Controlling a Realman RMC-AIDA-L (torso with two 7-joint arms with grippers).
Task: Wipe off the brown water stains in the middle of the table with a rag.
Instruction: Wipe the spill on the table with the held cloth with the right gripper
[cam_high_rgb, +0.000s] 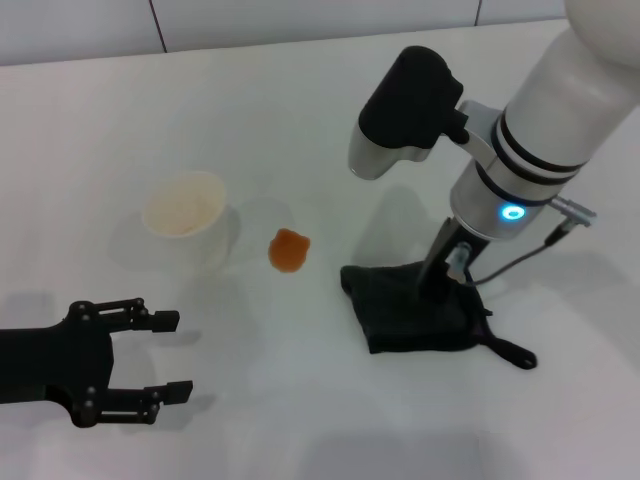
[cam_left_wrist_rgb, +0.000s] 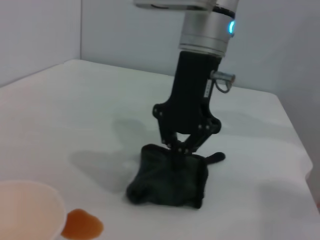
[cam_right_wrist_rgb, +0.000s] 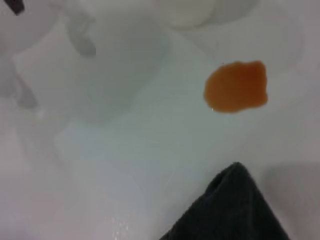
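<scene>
1. Right gripper (cam_left_wrist_rgb: 177, 150) is straight down on the rag (cam_high_rgb: 415, 308). Left wrist view shows the fingers converged to a narrow V with their tips pressed into the cloth's top fold, closed on it. In the head view the tips are hidden behind the wrist and cloth bulk.
2. The right wrist view shows none of its own fingers, only a dark corner of the rag (cam_right_wrist_rgb: 235, 210) and the stain (cam_right_wrist_rgb: 236, 86).
3. The rag is bunched on the table (cam_high_rgb: 300, 110), with its loop tail (cam_high_rgb: 512, 352) trailing at about 4 o'clock from the cloth in the head view.
4. The brown water stains (cam_high_rgb: 288, 249) are a single orange-brown blob at roughly 10 o'clock from the rag in the head view, near it but not touching.
5. A white paper cup (cam_high_rgb: 186, 215) stands just beside the stain at 9 o'clock. In the left wrist view its rim (cam_left_wrist_rgb: 30, 200) is cut off by the frame edge.
6. Left gripper (cam_high_rgb: 165, 355) is at the near left, low over the table, fingers spread wide and holding nothing, well apart from the stain.
</scene>
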